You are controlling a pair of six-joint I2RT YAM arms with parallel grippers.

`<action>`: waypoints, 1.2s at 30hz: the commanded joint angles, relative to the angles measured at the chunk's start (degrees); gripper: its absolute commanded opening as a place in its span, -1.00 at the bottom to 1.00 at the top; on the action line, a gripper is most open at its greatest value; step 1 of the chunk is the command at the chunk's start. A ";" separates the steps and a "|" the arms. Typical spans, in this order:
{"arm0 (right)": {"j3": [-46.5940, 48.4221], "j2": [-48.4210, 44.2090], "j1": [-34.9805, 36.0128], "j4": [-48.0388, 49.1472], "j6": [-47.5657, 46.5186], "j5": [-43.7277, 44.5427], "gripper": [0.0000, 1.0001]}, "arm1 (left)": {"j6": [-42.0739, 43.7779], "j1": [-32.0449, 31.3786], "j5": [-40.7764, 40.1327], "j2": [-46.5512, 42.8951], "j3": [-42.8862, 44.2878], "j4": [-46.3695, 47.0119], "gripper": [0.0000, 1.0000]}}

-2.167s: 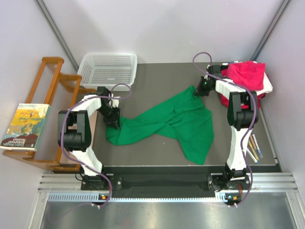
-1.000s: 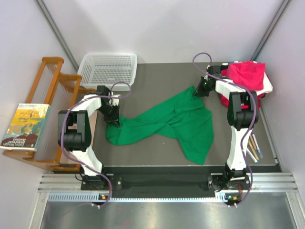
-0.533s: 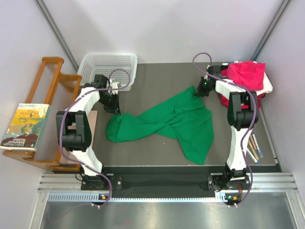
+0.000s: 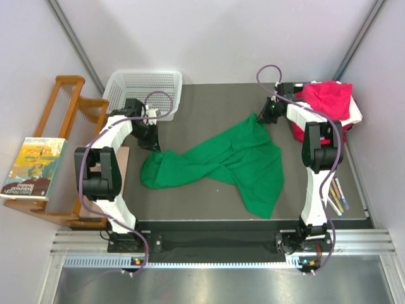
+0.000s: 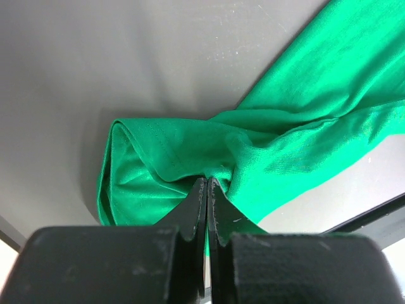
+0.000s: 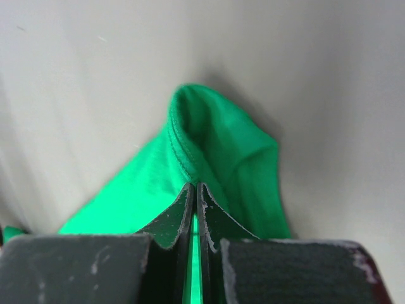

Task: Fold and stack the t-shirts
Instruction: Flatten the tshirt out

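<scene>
**Green t-shirt pinched at both ends**

The green t-shirt lies crumpled across the middle of the dark table, stretching from the near left to the far right. The left gripper has its jaws pressed together on a bunched fold at the shirt's left end. The right gripper is clamped the same way on a hemmed edge at the far right tip. A heap of pink, red and white t-shirts sits at the far right corner. The white mesh basket stands at the far left.
</scene>
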 commanded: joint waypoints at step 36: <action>-11.81 -67.82 0.00 -0.95 -2.30 12.03 -1.00 | -1.49 -0.11 -4.92 -18.64 42.62 -14.88 -1.00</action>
